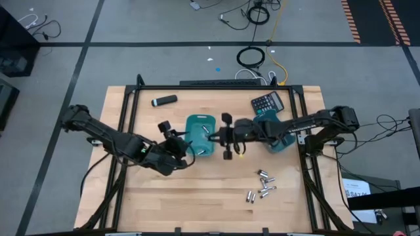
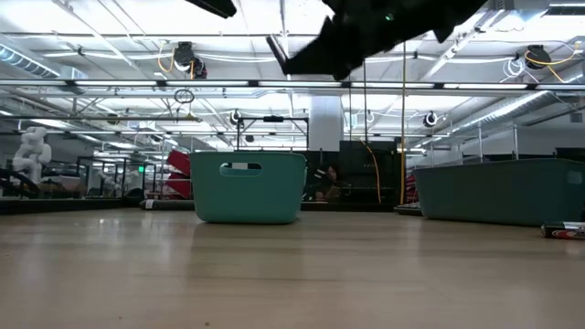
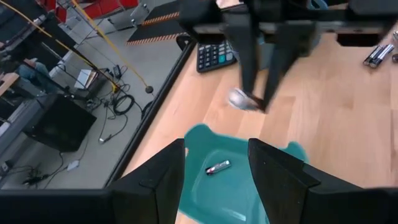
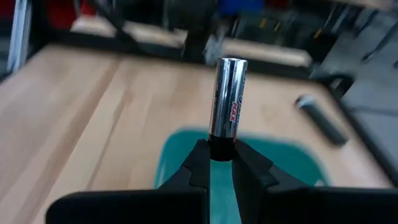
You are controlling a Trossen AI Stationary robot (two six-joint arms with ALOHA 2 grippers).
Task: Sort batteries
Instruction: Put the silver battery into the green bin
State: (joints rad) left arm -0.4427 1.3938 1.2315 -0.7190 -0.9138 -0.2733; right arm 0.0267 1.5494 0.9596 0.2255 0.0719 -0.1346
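- Right pincer (image 4: 222, 163), low centre of its wrist view, is clamped on one end of a silvery battery (image 4: 227, 99) that stands up above its tips.
- Just beyond, the teal bin (image 1: 200, 136) at centre of the high view holds a cell or two.
- Left pincer (image 3: 216, 165) hangs spread and empty over that bin.
- Loose batteries (image 1: 262, 184) lie lower right on the bench (image 1: 197, 210).
- Judgement: light, rigid, smooth; an end grip may let it swing, mid-body is safer.

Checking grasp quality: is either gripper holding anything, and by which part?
Right gripper pinches a battery by one end, over the teal bin. Left gripper is open, empty.
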